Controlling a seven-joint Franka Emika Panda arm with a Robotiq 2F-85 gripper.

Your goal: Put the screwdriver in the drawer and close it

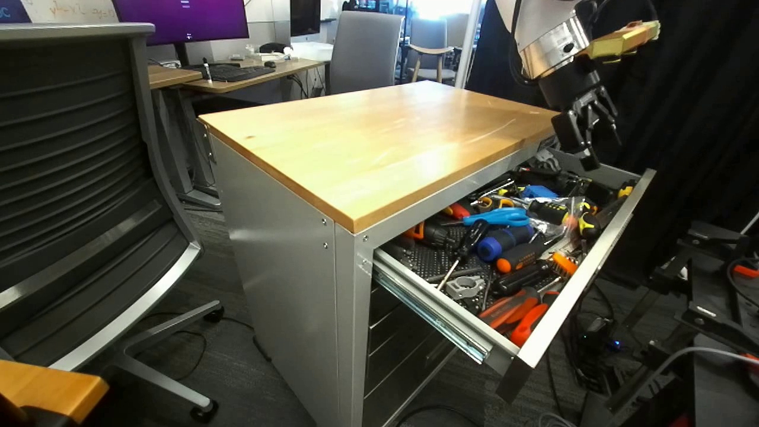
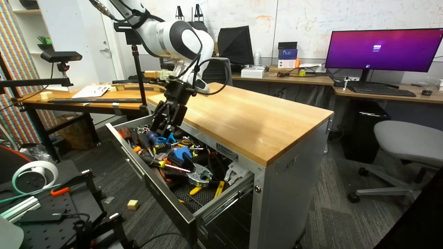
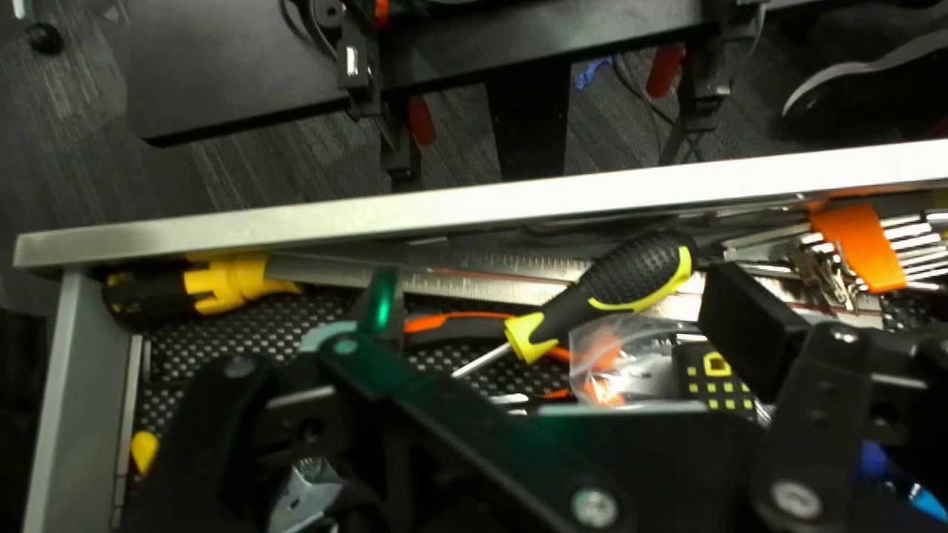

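In an exterior view your hand (image 1: 603, 151) hangs above the drawer (image 1: 588, 267), pulled out presumably so tools can go in from above; in an exterior view its front stands well out from the cabinet (image 2: 287, 193). In the wrist view the fingers (image 3: 748, 326) are apart, gripping nothing, and a stubby yellow-and-black screwdriver (image 3: 226, 285), likely yours, lies inside the front corner, so only closing seems left.

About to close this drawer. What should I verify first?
1. Gripper open and empty: ok, jaws apart, nothing held.
2. Stubby yellow-and-black screwdriver inside the drawer: ok, in a front corner.
3. Gripper outside the front panel, ready to push: not ok, it hangs over the drawer.
4. Tools low enough to slide under the worktop: cannot tell.
5. Room between panel and black platform: cannot tell, though a gap shows.
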